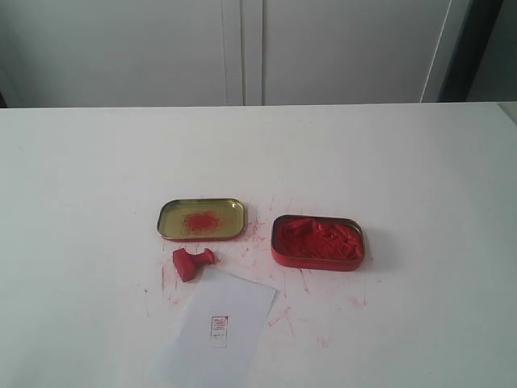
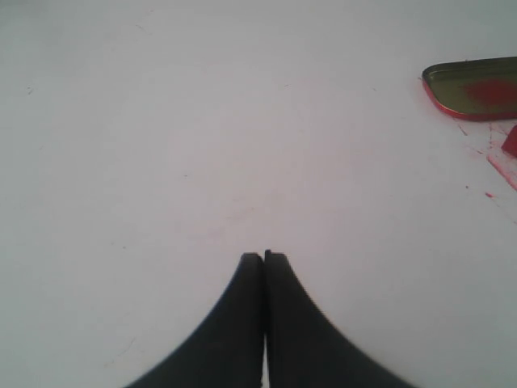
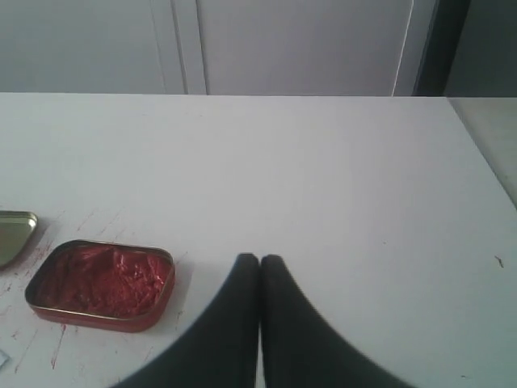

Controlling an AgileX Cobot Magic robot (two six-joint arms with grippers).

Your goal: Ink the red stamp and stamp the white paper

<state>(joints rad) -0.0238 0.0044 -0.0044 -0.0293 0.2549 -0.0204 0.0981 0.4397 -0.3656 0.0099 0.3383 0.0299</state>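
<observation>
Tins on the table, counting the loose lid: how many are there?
2. The gold lid lies just beyond the red stamp. The ink tin sits to the lid's right in the exterior view, apart from it. Nothing seems to hide another.

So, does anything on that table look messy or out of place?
Yes: red ink streaks smear the table around the gold lid and red tin, and the red stamp lies on its side near the white paper, which sits askew.
</observation>
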